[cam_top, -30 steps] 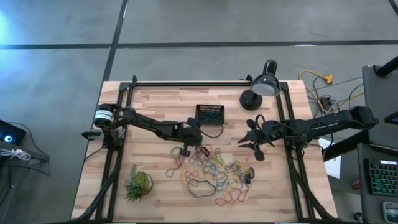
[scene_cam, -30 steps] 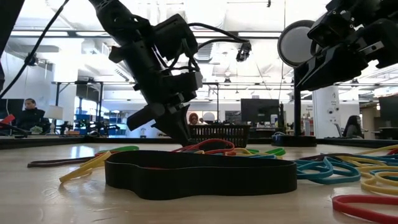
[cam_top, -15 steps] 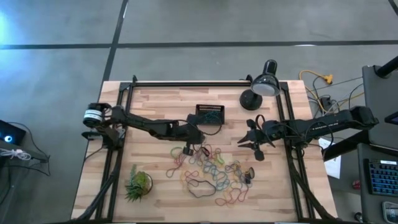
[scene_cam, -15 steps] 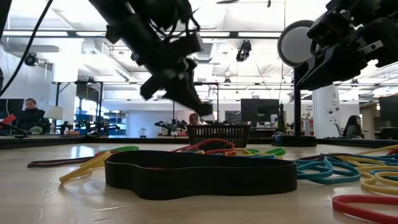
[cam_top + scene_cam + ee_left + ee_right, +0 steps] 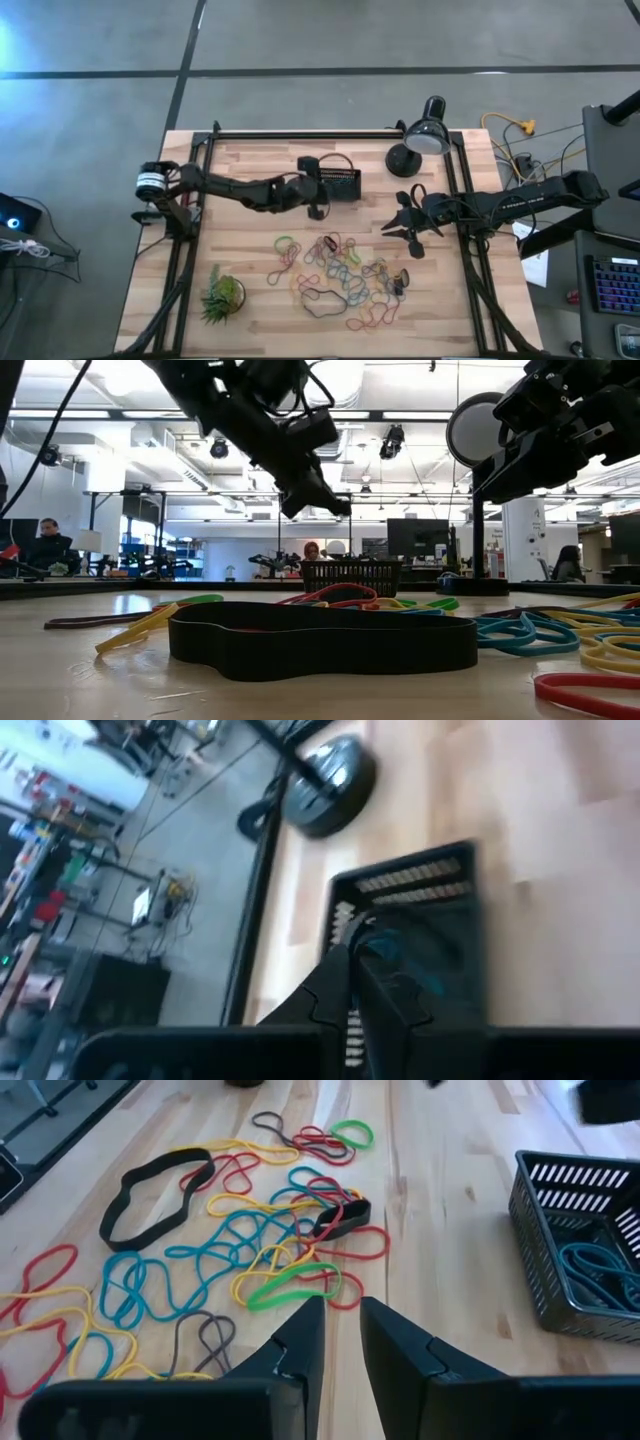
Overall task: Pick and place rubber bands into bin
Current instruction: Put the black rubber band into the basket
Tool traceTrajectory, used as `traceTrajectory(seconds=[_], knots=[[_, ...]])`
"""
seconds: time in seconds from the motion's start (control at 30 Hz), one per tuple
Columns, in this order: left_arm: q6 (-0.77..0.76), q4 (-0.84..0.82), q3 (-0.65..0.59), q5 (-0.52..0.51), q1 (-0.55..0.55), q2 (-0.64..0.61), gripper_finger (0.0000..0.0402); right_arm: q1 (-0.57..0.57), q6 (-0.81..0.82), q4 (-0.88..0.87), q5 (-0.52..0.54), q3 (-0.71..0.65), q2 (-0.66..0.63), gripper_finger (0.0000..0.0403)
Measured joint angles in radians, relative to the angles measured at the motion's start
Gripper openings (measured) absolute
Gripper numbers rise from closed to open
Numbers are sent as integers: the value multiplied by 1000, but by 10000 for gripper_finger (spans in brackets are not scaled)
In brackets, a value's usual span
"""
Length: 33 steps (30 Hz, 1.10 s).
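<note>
1. The left gripper (image 5: 318,208) hangs above the table (image 5: 250,160), just beside the bin's (image 5: 340,183) near left corner; its two fingers are pressed tight together; the left wrist view is blurry, so I cannot tell if a band is pinched between them.
2. The bin sits near the far middle of the table, at about 12 o'clock from the pile of rubber bands (image 5: 345,275); it already has some blue bands (image 5: 600,1275) lying inside it.
3. The rubber bands lie spread on the near middle of the table, at about 6 o'clock from the bin; a strip of bare wood runs between the pile and the bin, so the two are apart.
4. A big black band (image 5: 155,1192) and a green band (image 5: 290,1285) show clearly in the right wrist view; they lie flat on the wood.
5. The right gripper (image 5: 405,228) waits at about 4 to 5 o'clock from the bin, above bare wood near the pile's right edge; its fingers stand a narrow gap apart and hold nothing.
6. A lamp (image 5: 420,140) stands at the far right corner; a small green plant (image 5: 222,296) sits at the near left, close to the table's edge.
7. The left side of the table is open wood.
</note>
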Motion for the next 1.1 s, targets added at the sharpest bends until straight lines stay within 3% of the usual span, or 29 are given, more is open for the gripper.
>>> traceTrajectory(seconds=[0.2,0.37,0.67,0.9,1.1], knots=[[-20,-1,0,15,61,0,4,0,1,28,0,0,0,61],[-90,-1,-1,168,111,0,4,0,19,39,0,0,0,59],[-112,0,24,284,132,78,15,0,19,40,0,0,0,60],[-113,1,42,252,132,133,61,0,11,40,0,0,0,57],[-112,4,42,206,131,111,75,0,10,42,1,0,0,57]])
